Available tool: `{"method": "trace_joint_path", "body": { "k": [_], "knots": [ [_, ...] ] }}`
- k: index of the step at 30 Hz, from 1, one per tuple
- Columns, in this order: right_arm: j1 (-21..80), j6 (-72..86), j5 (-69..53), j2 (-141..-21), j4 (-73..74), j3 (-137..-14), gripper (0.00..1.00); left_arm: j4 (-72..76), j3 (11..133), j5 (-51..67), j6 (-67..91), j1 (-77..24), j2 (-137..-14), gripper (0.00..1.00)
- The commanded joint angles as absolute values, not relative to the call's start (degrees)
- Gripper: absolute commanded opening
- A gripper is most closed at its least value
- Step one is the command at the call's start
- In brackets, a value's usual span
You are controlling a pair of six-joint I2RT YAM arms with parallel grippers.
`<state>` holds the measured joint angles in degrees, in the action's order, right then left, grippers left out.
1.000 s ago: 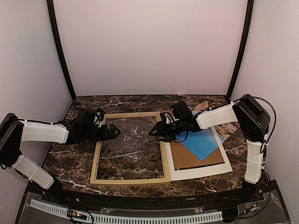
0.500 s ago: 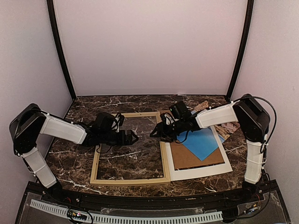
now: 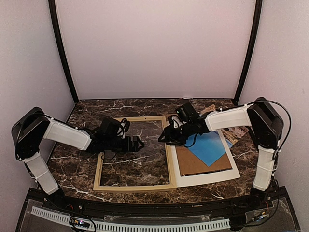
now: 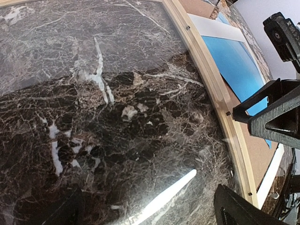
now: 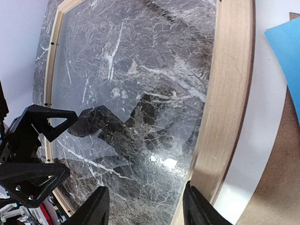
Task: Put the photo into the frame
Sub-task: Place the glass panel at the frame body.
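Marble, dark brown and veined with white, is forming the desk that is carrying everything. From its left edge the white-cased left arm is reaching rightward. The left gripper is hovering low over the left half of the frame's opening, its jaws spread wide and released, holding nothing.

Below it the large rectangular frame of thin light natural wood is lying flat at the desk's middle, a little left of centre. A clear glossy pane inside it is mirroring the grippers and letting the marble show through.

At the frame's right rail, near its far right corner, the right gripper is pointing leftward. Its jaws are standing partly apart and clamping nothing.

Just beside that rail a white mat border is lying flat. A brown cardboard backing board is resting under it, and a plain glossy blue sheet is lying tilted across the board's far part. The white-cased right arm is stretching over these from the desk's right edge.

The rectangular paper beach photo is lying near the desk's right edge, outside the frame and just beyond the blue sheet. Only a small brownish part is showing beneath the arm.
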<state>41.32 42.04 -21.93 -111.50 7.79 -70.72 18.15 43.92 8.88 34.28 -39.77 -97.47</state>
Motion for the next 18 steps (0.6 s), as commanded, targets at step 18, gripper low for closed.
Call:
{"method": "trace_joint_path", "body": {
  "k": [18],
  "knots": [
    [41.38,34.66,-10.66,-106.35,15.62,-72.49,0.53,15.93,44.64,6.50,31.71,-40.08,-93.62,0.99]
  ]
}}
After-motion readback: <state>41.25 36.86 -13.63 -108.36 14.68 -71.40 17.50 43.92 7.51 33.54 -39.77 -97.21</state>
